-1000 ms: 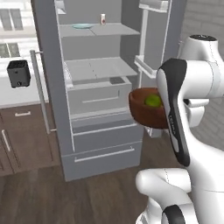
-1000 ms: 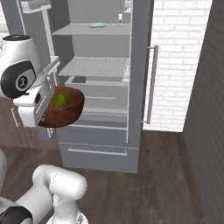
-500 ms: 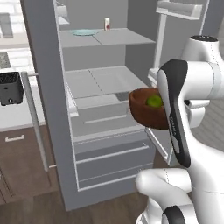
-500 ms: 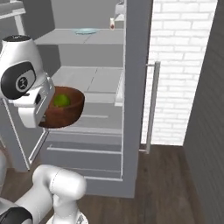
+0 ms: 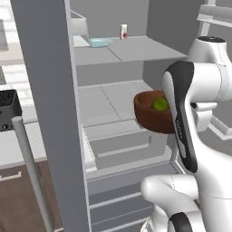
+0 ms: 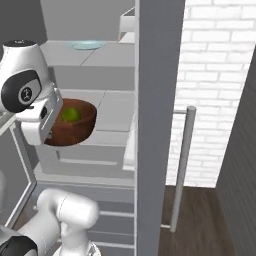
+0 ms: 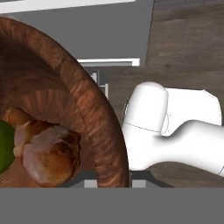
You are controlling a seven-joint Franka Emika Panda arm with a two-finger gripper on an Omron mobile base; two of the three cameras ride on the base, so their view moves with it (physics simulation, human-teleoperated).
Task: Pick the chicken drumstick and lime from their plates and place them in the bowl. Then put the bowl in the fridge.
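Observation:
The reddish-brown wooden bowl (image 5: 152, 118) (image 6: 81, 127) (image 7: 87, 109) hangs in the air in front of the open fridge (image 5: 113, 97) (image 6: 115, 107), level with its middle shelf. My gripper (image 7: 113, 183) is shut on the bowl's rim, one finger on each side of the wall. Inside the bowl lie the green lime (image 5: 160, 104) (image 6: 70, 115) (image 7: 3, 148) and the brown chicken drumstick (image 7: 46, 151), touching each other. My white arm hides the bowl's right part in the left base view. The plates are out of view.
A pale blue dish (image 5: 100, 42) (image 6: 87, 45) and a small carton (image 5: 123, 31) sit on the fridge's top shelf. Grey fridge doors with bar handles (image 5: 31, 172) (image 6: 181, 165) stand open on both sides. A black toaster (image 5: 9, 108) is at the left, a brick wall (image 6: 215, 75) at the right.
The whole picture has shifted: the base has driven closer to the fridge, whose shelves now loom larger. The bowl stays held at the same place relative to the arm.

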